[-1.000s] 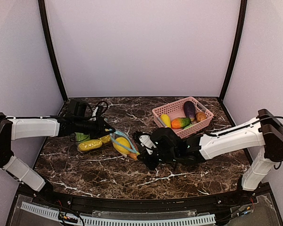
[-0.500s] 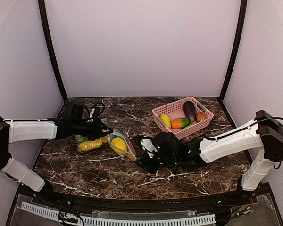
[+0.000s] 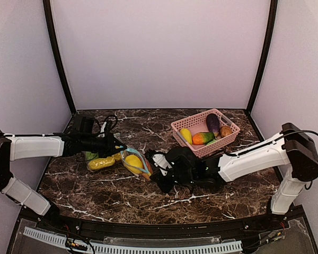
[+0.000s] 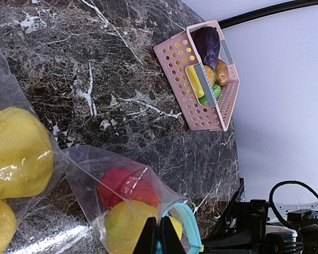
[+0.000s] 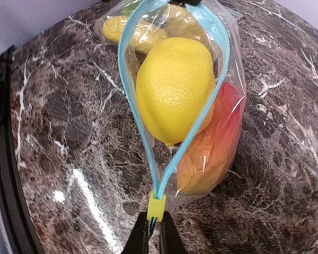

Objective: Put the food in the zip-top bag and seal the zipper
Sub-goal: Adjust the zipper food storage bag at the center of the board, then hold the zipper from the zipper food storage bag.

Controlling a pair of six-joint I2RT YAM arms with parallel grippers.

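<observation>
The clear zip-top bag [image 3: 135, 163] lies left of centre, its blue zipper [image 5: 128, 79] gaping open. Inside are a yellow lemon [image 5: 175, 87] and an orange-red fruit [image 5: 212, 148], both also in the left wrist view as red [image 4: 128, 186] and yellow [image 4: 124, 227]. My right gripper [image 5: 153, 233] is shut on the zipper end just behind the yellow slider [image 5: 157, 206]. My left gripper [image 4: 159, 238] is shut on the opposite zipper end. In the top view the left gripper [image 3: 119, 148] and right gripper [image 3: 152, 170] hold the bag between them.
A yellow food [image 3: 101, 163] and a green food [image 3: 91, 155] lie on the table just left of the bag. The pink basket [image 3: 218, 144] at the back right holds a yellow piece [image 3: 186, 135], an orange-green piece [image 3: 202, 138], a purple eggplant [image 3: 213, 124] and an orange piece [image 3: 226, 130].
Both grippers and the bag have shifted a little to the left. The right gripper has closed in toward the left one, and the bag looks shorter between them.
</observation>
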